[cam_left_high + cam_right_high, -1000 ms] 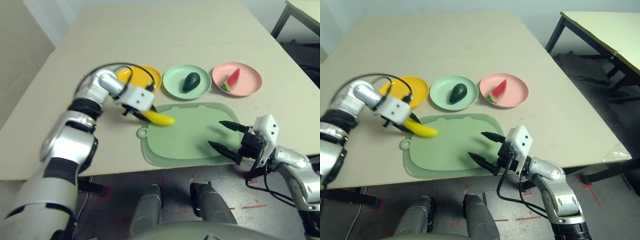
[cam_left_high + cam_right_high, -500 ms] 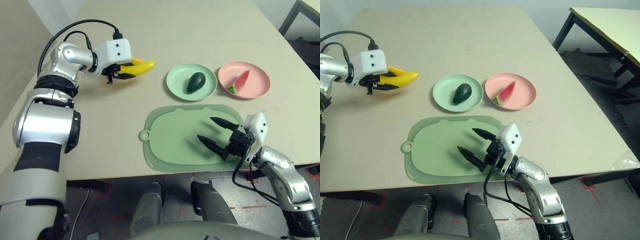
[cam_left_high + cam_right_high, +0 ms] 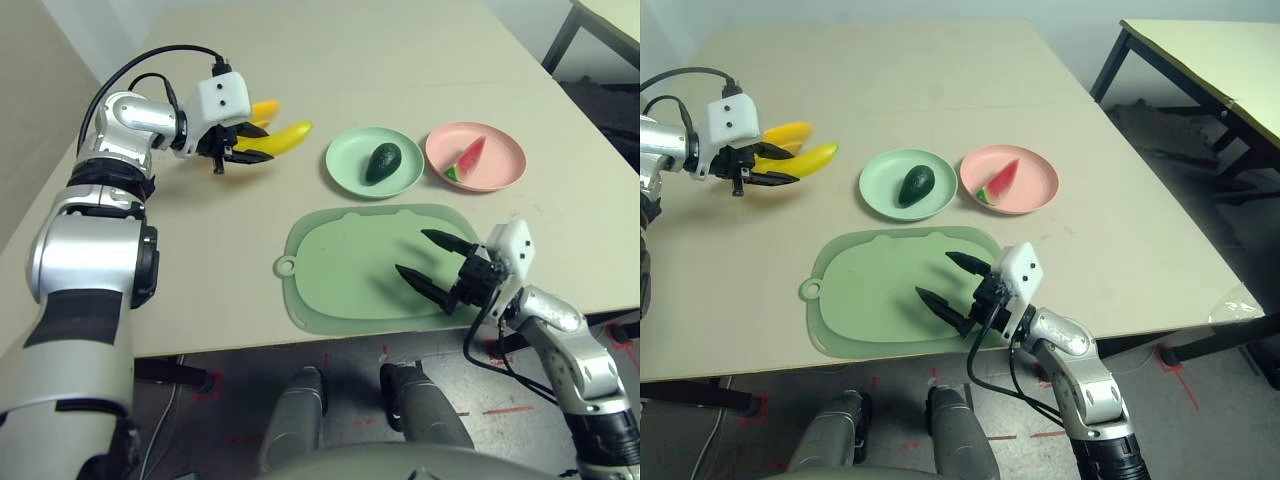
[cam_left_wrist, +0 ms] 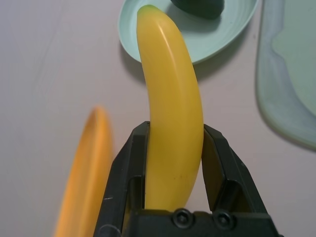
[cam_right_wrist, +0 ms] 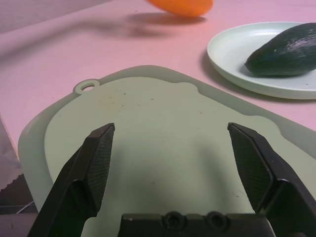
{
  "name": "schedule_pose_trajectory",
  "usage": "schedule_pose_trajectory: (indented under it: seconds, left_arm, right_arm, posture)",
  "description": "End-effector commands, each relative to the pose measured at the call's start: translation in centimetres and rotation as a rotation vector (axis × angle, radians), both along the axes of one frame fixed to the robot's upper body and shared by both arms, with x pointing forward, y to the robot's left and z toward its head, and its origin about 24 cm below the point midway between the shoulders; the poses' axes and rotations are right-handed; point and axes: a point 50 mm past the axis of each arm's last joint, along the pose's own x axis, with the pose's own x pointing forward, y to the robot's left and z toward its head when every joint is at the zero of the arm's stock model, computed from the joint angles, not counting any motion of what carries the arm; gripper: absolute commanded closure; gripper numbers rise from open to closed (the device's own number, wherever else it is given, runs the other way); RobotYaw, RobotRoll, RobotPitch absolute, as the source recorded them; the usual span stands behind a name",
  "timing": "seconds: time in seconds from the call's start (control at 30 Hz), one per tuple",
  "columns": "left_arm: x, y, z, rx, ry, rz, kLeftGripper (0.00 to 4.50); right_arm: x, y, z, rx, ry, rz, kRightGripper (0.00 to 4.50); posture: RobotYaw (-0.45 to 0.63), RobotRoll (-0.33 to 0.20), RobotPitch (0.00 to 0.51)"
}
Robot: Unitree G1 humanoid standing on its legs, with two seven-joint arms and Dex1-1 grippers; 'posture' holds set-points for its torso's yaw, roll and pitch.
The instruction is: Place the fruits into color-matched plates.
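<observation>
Left claw (image 3: 243, 147) around one banana (image 3: 280, 138), amid three plates.

Three plates in a row across the bench (image 3: 400, 60): far plate (image 3: 263, 107) at left, middle plate (image 3: 375, 162) right of it, end plate (image 3: 474, 156) rightmost. Avocado (image 3: 382, 162) in the middle plate, watermelon wedge (image 3: 467, 160) in the end one. Banana (image 3: 276, 139) between the left gripper (image 3: 252, 141) jaws, above the bench just before the far plate. Cutting board (image 3: 340, 270) nearer the front edge, before the plates. Right gripper (image 3: 434, 264) over the board's right part, jaws spread.
</observation>
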Motion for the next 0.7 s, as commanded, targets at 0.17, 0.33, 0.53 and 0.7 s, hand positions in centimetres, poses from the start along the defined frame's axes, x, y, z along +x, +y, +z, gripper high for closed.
schedule_pose_trajectory:
  seconds: [0.17,0.33,0.53,0.7]
  left_arm:
    - [-0.9,-1.0,-2.4,-0.215,0.233,-0.168,2.92]
    - [-1.6,-2.0,-3.9,-0.345,0.393,-0.205,2.92]
    - [-2.6,-2.5,-3.8,-0.415,0.456,-0.278,2.92]
    - [-2.5,-2.5,-2.0,-0.525,0.43,-0.301,2.92]
  right_arm:
    - [0.2,0.5,-0.2,-0.003,-0.002,0.026,0.0]
    - [0.2,0.3,-0.2,-0.01,-0.006,0.026,0.0]
    - [0.3,0.2,-0.2,-0.017,-0.007,0.027,0.0]
    - [0.4,0.3,-0.3,-0.021,-0.009,0.036,0.0]
  posture:
    - [-0.11,0.0,0.137]
    - [-0.11,0.0,0.13]
    - [-0.1,0.0,0.119]
    - [-0.1,0.0,0.116]
